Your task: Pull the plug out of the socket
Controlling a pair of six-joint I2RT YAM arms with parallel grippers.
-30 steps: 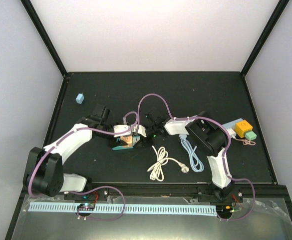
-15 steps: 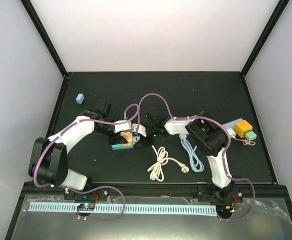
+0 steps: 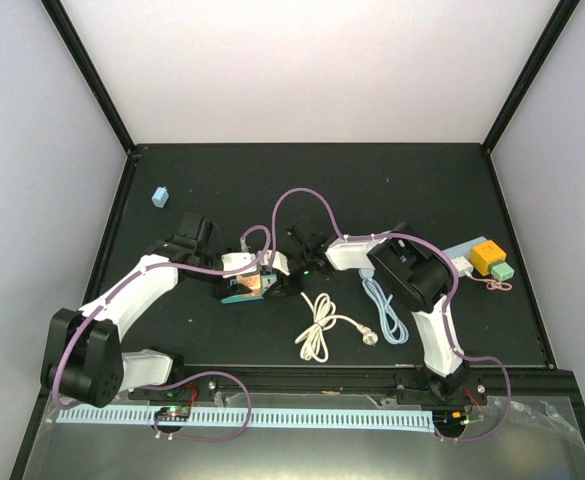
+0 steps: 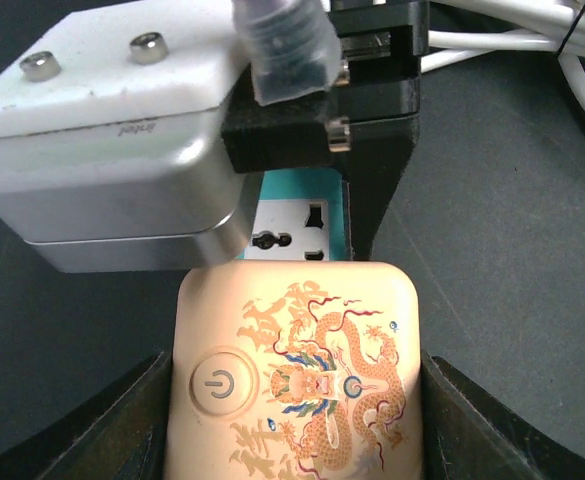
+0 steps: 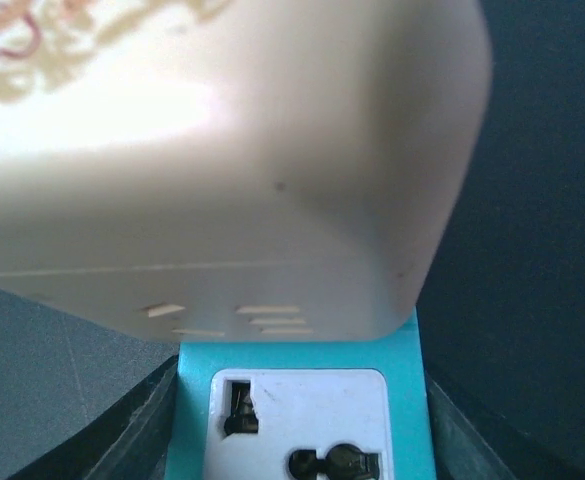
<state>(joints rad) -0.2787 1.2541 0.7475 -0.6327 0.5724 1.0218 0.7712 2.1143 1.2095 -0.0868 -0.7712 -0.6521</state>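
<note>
Just left of frame centre, the left tool [image 4: 292,395] clamps the cream plug [image 4: 297,340] while the right tool [image 5: 297,405] grips the teal socket [image 5: 300,425].

Socket [image 4: 290,228] mostly hidden under plug [image 4: 297,370]; plug cropped below.

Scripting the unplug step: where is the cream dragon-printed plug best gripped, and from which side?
Grip the cream plug by its two straight side walls, coming from the end away from the teal socket, much as the left pincer holds it now. The printed top is broad and carries a button, so it is probably a poor grip. The right pincer sits at the socket end.
</note>
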